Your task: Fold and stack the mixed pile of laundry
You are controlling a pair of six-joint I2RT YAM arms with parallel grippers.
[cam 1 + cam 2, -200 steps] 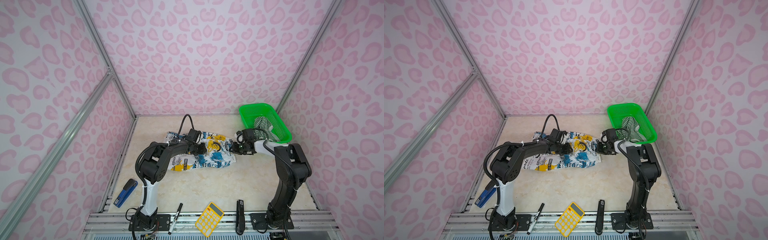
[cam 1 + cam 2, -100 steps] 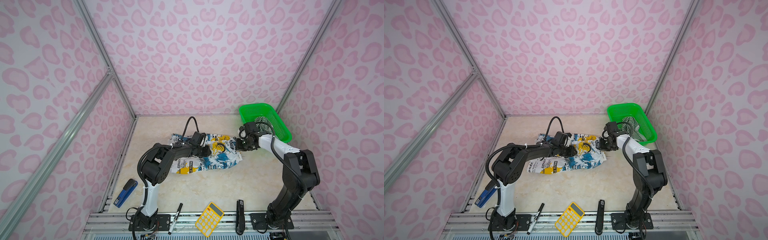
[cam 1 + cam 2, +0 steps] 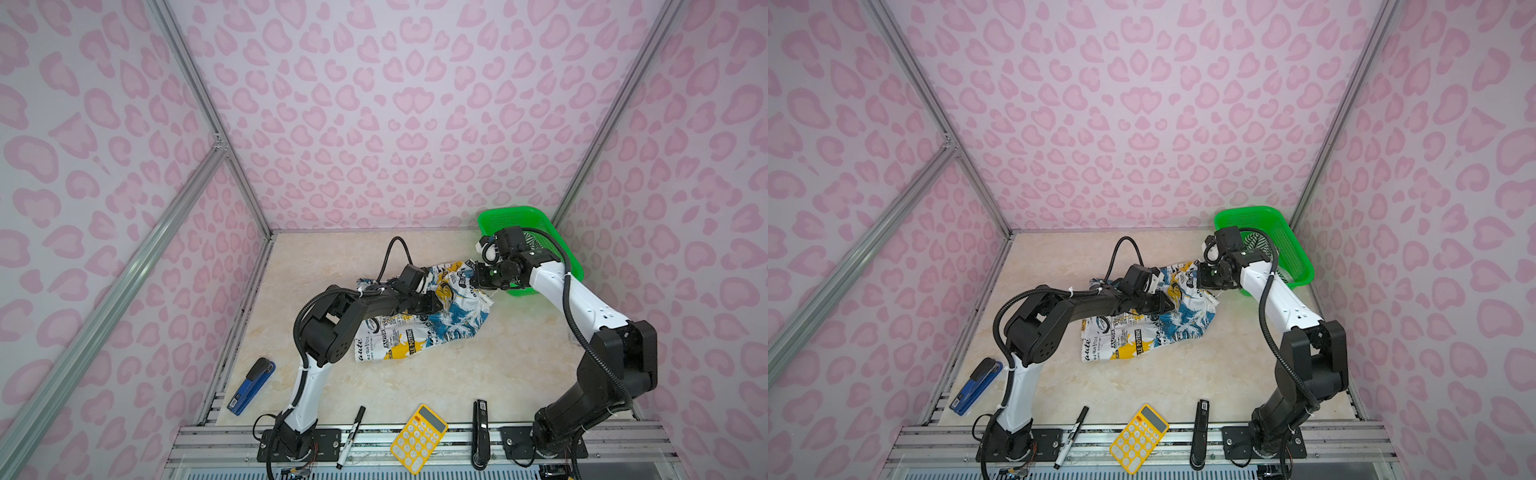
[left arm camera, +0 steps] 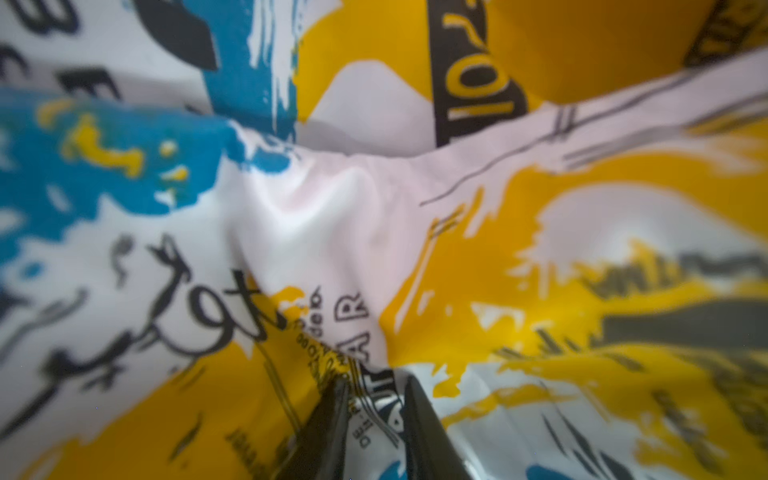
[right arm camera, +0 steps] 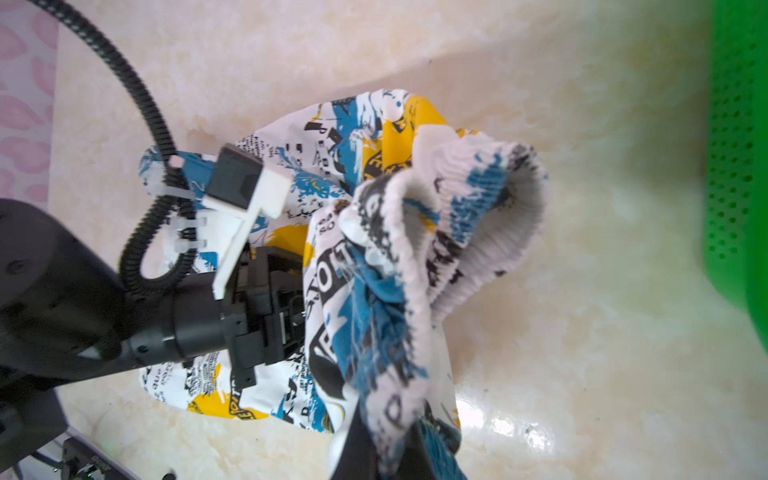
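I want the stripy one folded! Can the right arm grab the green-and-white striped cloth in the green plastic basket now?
Probably not yet: the right gripper is shut on the white printed garment. The striped cloth lies nearby in the open basket, so it likely could after letting go.

A green perforated basket [image 3: 513, 212] stood in the far right corner of the beige marble-look table [image 3: 415, 386], its wall also showing in the right wrist view [image 5: 735, 166]. Near the table's front left edge lay a blue-and-black stapler [image 3: 251, 386]. Along the front edge, partly over the metal rail [image 3: 648, 440], lay a black marker [image 3: 351, 436], a yellow calculator [image 3: 419, 438] with white keys, and a slim black bar [image 3: 480, 434], well apart from one another. Pink leopard-print walls [image 3: 395, 104] with aluminium struts [image 3: 208, 108] enclosed the space.
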